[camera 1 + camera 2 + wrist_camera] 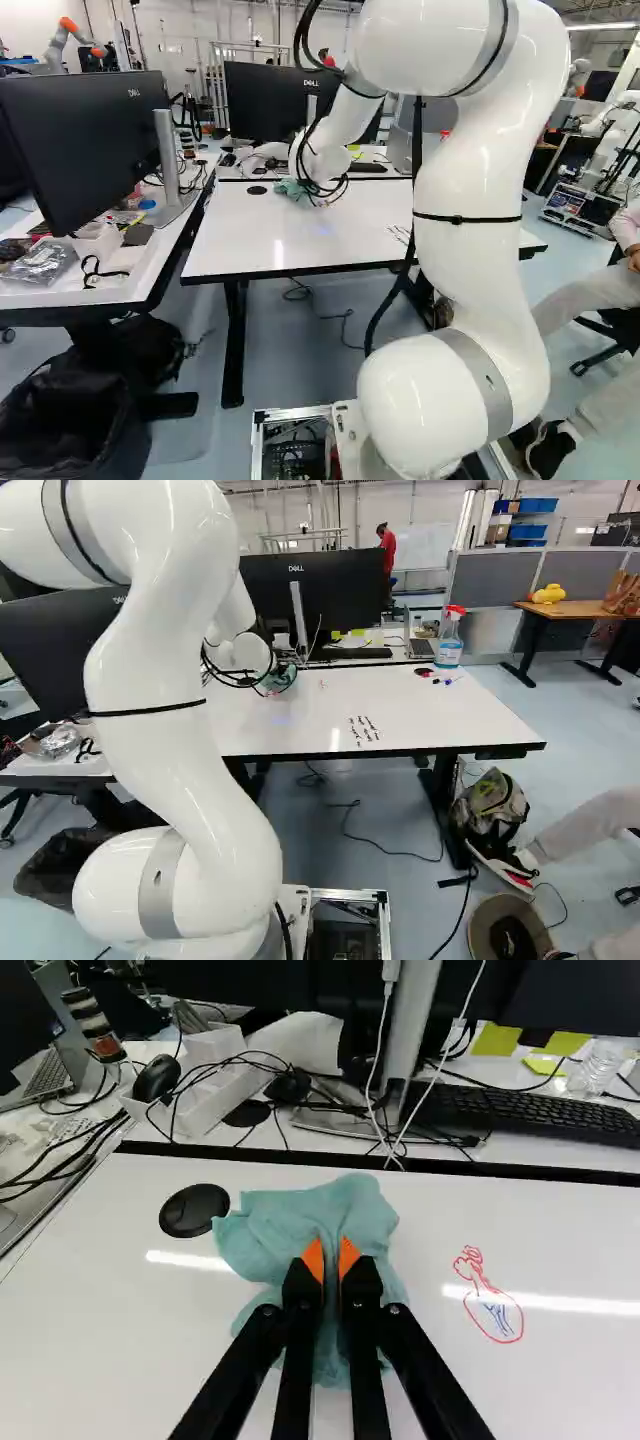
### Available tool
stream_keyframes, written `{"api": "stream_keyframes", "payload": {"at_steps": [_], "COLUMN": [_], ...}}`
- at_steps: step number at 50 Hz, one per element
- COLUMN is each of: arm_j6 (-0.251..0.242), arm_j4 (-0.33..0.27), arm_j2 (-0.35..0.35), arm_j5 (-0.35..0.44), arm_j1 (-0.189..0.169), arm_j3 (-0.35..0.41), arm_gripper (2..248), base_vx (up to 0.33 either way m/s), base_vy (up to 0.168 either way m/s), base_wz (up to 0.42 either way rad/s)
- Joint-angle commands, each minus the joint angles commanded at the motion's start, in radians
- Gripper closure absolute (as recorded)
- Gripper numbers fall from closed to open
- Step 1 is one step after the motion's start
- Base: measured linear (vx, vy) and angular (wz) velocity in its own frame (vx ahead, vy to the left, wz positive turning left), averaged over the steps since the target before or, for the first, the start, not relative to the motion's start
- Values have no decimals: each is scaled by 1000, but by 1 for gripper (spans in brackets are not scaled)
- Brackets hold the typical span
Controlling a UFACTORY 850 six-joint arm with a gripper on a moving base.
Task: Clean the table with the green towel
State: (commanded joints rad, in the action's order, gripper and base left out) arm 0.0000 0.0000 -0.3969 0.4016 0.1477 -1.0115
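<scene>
Wiping cloth first: the green towel (300,1220) lies bunched on the white table (250,235), near the long edge farther from the robot's base. The gripper (307,186) reaches down to it; in the wrist view the two fingers of the gripper (331,1260) are clamped on a raised fold, orange pads (313,1259) pressing from either side. Cloth spreads ahead of the fingertips and out to both sides, rumpled, in contact with the tabletop.

Just beside the towel, a black round disc (194,1210) sits on the tabletop. On the towel's other side, apart from it, a red and blue drawing (492,1305) marks the white surface. More marks: rows of dark handwriting (364,730) nearer the front edge in the right base view.

At the table's right end in that view, a spray bottle (449,645) with red head stands upright; small markers (447,680) lie near it.

Beyond the table's far edge, a second white desk carries a black keyboard (530,1115) and a monitor (315,595) on its stand. On the floor, a backpack (492,805) leans by a table leg.
</scene>
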Motion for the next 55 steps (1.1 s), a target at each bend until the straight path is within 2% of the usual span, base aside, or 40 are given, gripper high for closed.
{"api": "stream_keyframes", "payload": {"at_steps": [18, 55], "arm_j6": [0, 0], "arm_j4": [0, 0], "arm_j2": [36, 80], "arm_j5": [0, 0], "arm_j1": [-24, -123], "arm_j3": [12, 65], "arm_gripper": [213, 213], "base_vx": [0, 0], "base_vy": [0, 0], "base_wz": [0, 0]}}
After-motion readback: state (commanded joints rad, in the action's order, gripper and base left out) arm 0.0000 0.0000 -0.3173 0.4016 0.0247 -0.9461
